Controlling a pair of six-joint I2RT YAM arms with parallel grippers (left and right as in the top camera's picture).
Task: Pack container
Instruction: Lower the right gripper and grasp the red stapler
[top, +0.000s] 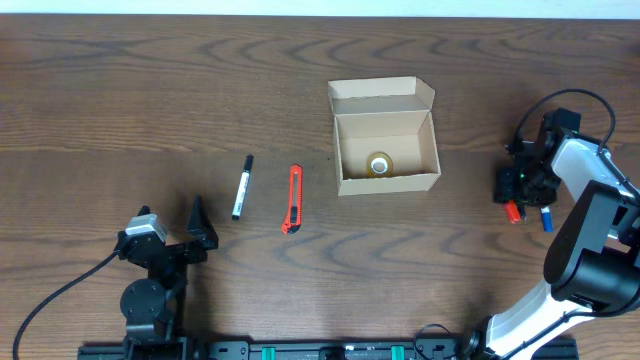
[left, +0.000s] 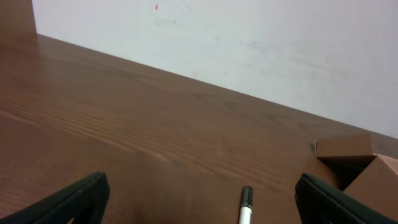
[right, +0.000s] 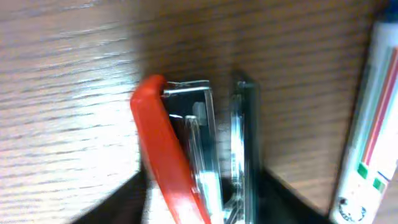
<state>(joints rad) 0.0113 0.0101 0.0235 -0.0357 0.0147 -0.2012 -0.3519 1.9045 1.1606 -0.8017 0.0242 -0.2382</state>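
The container (top: 385, 150) is a small tan cardboard box standing open at the table's centre right, its flap lid folded back. A roll of clear tape (top: 379, 165) lies inside it. My right gripper (top: 513, 192) is right of the box, down at the table and closing on a red and metal stapler (right: 177, 155), which fills the right wrist view. My left gripper (top: 197, 232) is open and empty near the front left. In the left wrist view a black-capped white marker (left: 245, 208) lies between its fingers, and the box's corner (left: 351, 158) shows at the right.
The black-capped marker (top: 241, 186) and a red utility knife (top: 292, 198) lie left of the box. A white pen with a blue cap (top: 546, 218) lies beside the stapler and shows at the right edge of the right wrist view (right: 367, 124).
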